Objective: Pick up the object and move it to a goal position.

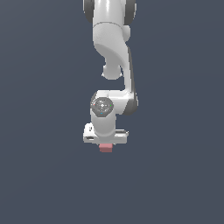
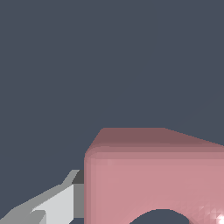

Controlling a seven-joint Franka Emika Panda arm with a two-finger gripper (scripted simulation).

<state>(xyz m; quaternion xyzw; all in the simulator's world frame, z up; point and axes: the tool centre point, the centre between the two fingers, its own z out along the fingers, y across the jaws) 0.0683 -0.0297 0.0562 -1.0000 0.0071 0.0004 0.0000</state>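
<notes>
Pink-red, the block [image 1: 105, 148] peeks out just beneath the white claw [image 1: 105, 143] in the exterior view, near the middle of the plain dark grey ground. In the wrist view the block [image 2: 153, 175] looms large, its curved notch showing, with one grey finger [image 2: 52, 203] pressed against its side: the claw pinches it.

One white robot arm [image 1: 111, 52] is present, bearing one gripper [image 1: 105, 144]. There is one pink-red block [image 1: 105, 148], with one rounded notch in its edge.
</notes>
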